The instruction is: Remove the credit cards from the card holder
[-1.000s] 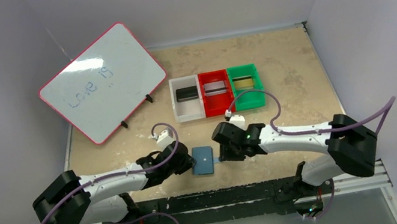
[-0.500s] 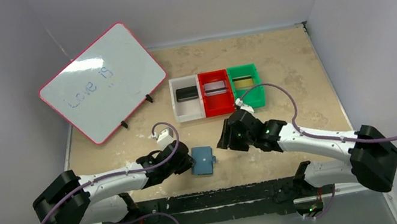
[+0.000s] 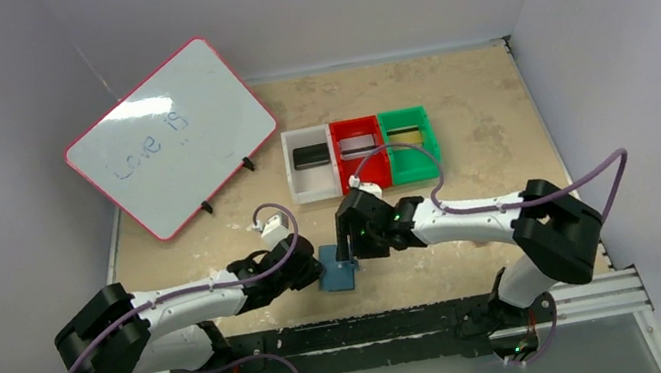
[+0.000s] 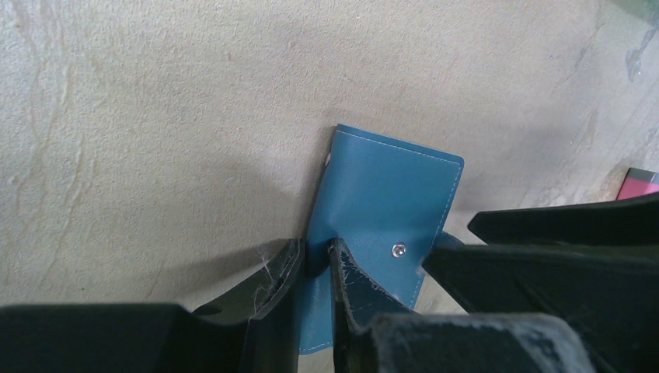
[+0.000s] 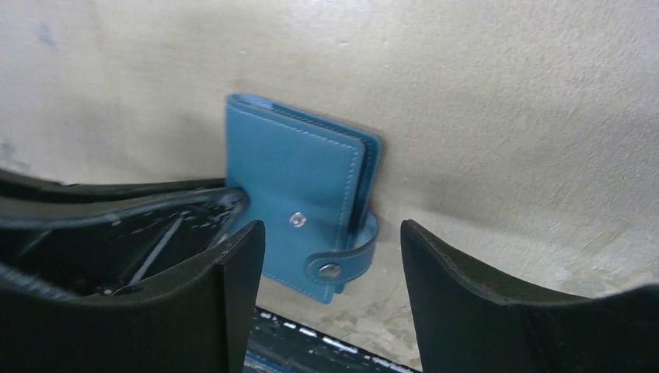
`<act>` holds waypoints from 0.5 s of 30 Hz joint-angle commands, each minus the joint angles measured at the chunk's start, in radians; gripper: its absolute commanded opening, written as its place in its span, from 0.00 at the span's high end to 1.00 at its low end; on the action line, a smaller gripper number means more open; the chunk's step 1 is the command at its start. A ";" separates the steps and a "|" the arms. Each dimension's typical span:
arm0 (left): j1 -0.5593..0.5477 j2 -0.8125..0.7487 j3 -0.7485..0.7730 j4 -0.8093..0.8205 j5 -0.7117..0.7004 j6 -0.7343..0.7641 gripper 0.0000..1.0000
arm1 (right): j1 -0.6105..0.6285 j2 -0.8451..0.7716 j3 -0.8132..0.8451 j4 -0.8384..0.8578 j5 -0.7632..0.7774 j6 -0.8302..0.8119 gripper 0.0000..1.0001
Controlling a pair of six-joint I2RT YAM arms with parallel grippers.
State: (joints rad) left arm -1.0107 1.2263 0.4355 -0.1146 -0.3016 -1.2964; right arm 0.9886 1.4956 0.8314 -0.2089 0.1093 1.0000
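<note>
The slate-blue card holder (image 3: 341, 274) lies folded near the table's front edge, its closing tab (image 5: 342, 263) hanging unsnapped. My left gripper (image 3: 314, 272) is shut on the holder's left edge, pinching it between its fingers (image 4: 315, 260). My right gripper (image 3: 349, 244) is open just over the holder's far right side, with the tab between its spread fingers (image 5: 330, 237). A black card (image 3: 309, 156) lies in the white bin, a silvery-grey card (image 3: 358, 146) in the red bin and a gold card (image 3: 406, 137) in the green bin. No card shows in the holder.
The white bin (image 3: 315, 190), red bin (image 3: 366, 180) and green bin (image 3: 416, 170) stand in a row behind the grippers. A pink-rimmed whiteboard (image 3: 168, 138) leans at the back left. The black front rail (image 3: 370, 327) runs just below the holder.
My right gripper drew back to the right from the holder's edge, then swung left over the holder. The left gripper and the holder stayed put.
</note>
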 commanded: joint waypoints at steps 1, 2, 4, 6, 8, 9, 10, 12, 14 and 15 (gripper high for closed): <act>-0.003 -0.011 0.010 -0.062 -0.045 0.028 0.85 | 0.002 0.044 0.028 -0.042 -0.004 -0.018 0.35; -0.003 -0.014 0.010 -0.065 -0.046 0.028 0.85 | 0.003 0.045 0.024 -0.052 0.000 -0.015 0.37; -0.003 -0.013 0.008 -0.066 -0.047 0.027 0.85 | 0.006 0.035 0.008 -0.061 0.004 -0.011 0.38; -0.003 -0.012 0.008 -0.065 -0.048 0.026 0.85 | 0.008 0.022 -0.007 -0.069 0.005 -0.012 0.41; -0.003 -0.011 0.008 -0.062 -0.047 0.025 0.85 | 0.008 0.005 -0.024 -0.077 0.008 -0.011 0.44; -0.003 -0.012 0.008 -0.060 -0.047 0.025 0.85 | 0.007 -0.004 -0.032 -0.079 0.011 -0.005 0.46; -0.003 -0.009 0.008 -0.058 -0.047 0.025 0.85 | 0.007 -0.013 -0.039 -0.082 0.011 0.007 0.50; -0.003 -0.005 0.008 -0.054 -0.043 0.026 0.85 | 0.007 -0.031 -0.057 -0.069 -0.018 0.013 0.52; -0.002 0.000 0.008 -0.050 -0.039 0.025 0.85 | 0.006 -0.049 -0.071 -0.047 -0.033 0.012 0.60; -0.003 0.002 0.007 -0.048 -0.039 0.025 0.85 | 0.006 -0.055 -0.072 -0.045 -0.030 0.018 0.62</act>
State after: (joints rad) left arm -1.0107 1.2217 0.4355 -0.1223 -0.3077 -1.2964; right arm 0.9901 1.4864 0.7776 -0.2558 0.0998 1.0023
